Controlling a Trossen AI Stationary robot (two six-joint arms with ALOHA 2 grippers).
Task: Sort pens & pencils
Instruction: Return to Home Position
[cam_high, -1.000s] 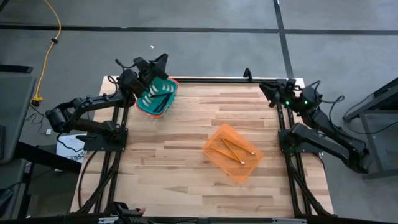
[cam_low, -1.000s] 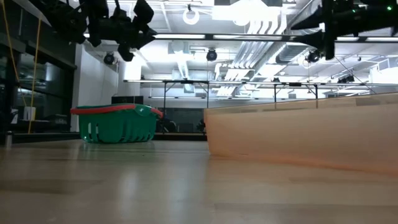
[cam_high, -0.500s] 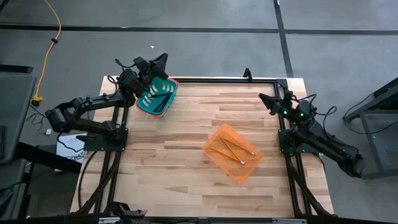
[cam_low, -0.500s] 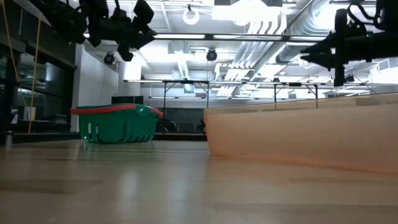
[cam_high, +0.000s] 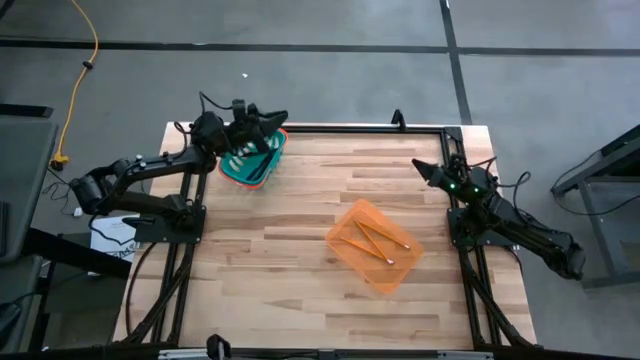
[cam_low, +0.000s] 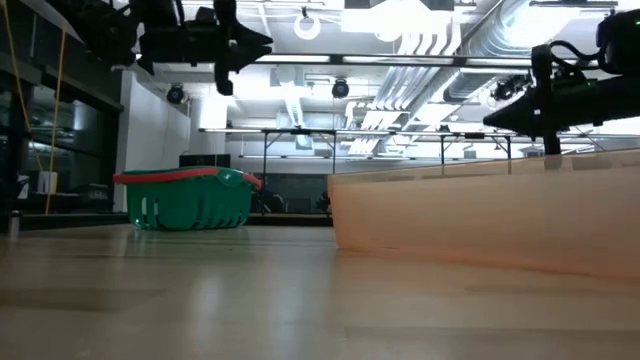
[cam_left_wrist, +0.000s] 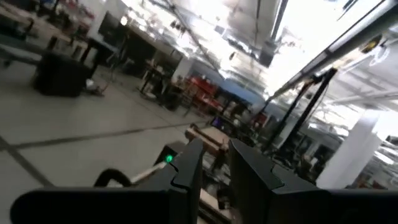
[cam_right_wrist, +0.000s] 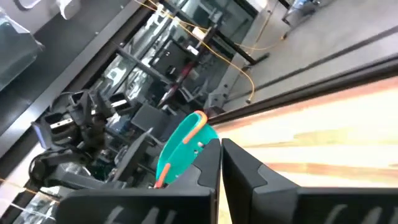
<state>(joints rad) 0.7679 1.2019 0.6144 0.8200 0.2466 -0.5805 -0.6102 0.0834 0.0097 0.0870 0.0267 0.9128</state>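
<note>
- The orange bin (cam_high: 385, 276) sits nearest on the table (cam_high: 290, 280), and the pencils (cam_high: 365, 250) lie crossed inside it.
- The right gripper (cam_high: 418, 165) hangs by the table's right edge, beyond the bin, its fingers pressed together and empty.
- At the far left corner, the pens (cam_high: 247, 156) lie in the green basket (cam_high: 262, 178).
- The left gripper (cam_high: 282, 118) hovers over the basket's far rim, fingers a narrow gap apart, holding nothing.

One green bin (cam_high: 247, 182) and one orange bin (cam_high: 386, 276) are seen. Two pencils (cam_high: 368, 240) are counted in the orange bin — the pens (cam_high: 245, 157) cannot be counted.
</note>
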